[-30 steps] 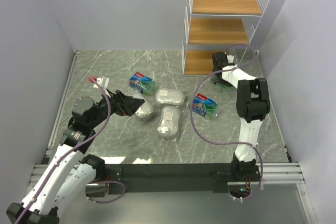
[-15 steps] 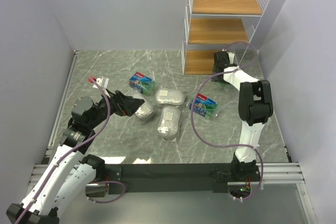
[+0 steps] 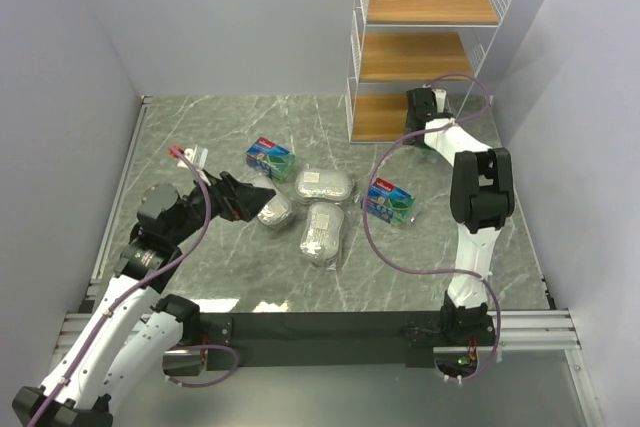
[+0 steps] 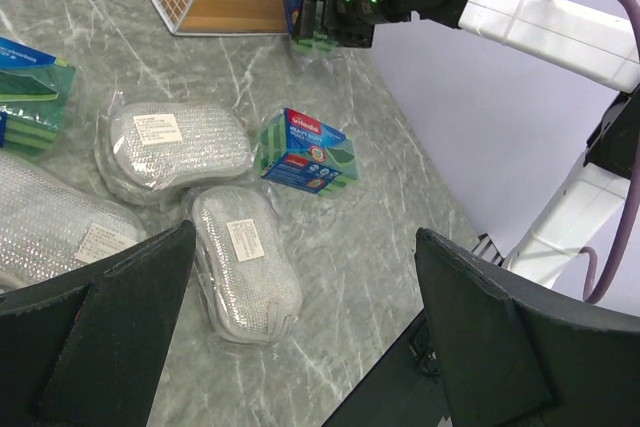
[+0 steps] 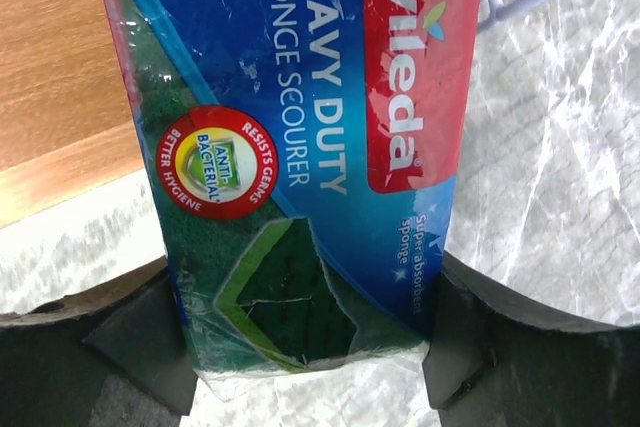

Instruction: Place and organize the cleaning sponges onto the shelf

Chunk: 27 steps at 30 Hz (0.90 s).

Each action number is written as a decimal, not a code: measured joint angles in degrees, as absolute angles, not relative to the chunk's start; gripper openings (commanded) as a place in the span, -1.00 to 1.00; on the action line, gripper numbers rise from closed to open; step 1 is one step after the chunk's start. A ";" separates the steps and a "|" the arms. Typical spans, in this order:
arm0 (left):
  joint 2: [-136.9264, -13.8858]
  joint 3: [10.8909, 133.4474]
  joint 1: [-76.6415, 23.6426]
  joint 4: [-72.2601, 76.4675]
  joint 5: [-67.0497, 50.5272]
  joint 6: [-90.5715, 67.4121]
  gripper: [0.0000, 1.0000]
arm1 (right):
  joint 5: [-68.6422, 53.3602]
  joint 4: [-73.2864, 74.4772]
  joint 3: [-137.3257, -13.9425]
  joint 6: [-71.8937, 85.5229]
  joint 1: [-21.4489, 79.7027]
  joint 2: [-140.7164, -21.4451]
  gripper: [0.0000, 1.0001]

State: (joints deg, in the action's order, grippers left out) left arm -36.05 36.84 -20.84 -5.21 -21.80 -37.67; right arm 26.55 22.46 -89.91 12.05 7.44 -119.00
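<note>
Here, the right gripper (image 5: 305,332) offers a green sponge pack (image 5: 290,127) to the lowest tier of the shelf (image 3: 415,57).
Its fingers stand wide only because the pack fills the gap: they clamp its lower end, label facing the wrist camera, at the far right, before the open front of the bottom board, probably so it can slide straight in. Whether the pack touches the board is hard to tell from above. The left gripper (image 4: 305,307) hangs at the near left, fingers spread with nothing between them, idle and well above the level of one silvery pack (image 3: 273,211) on the table. Two more silvery packs (image 3: 323,185) and two green packs (image 3: 388,202) lie loose mid-table (image 3: 200,127), apart from the shelf.
</note>
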 measured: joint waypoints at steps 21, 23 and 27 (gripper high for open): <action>-36.21 36.84 -20.84 -5.17 -21.82 -37.69 0.97 | 27.11 19.00 -83.22 14.48 7.22 -112.53 0.99; -36.21 36.84 -20.84 -5.19 -21.82 -37.69 0.97 | 25.82 18.41 -82.30 15.16 7.25 -110.13 1.00; -36.18 36.84 -20.84 -5.19 -21.82 -37.69 0.97 | 22.17 16.64 -81.08 16.36 7.22 -105.93 0.71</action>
State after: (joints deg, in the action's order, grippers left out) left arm -36.18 36.84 -20.84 -5.19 -21.82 -37.69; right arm 22.17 16.64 -81.08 16.36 7.22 -105.93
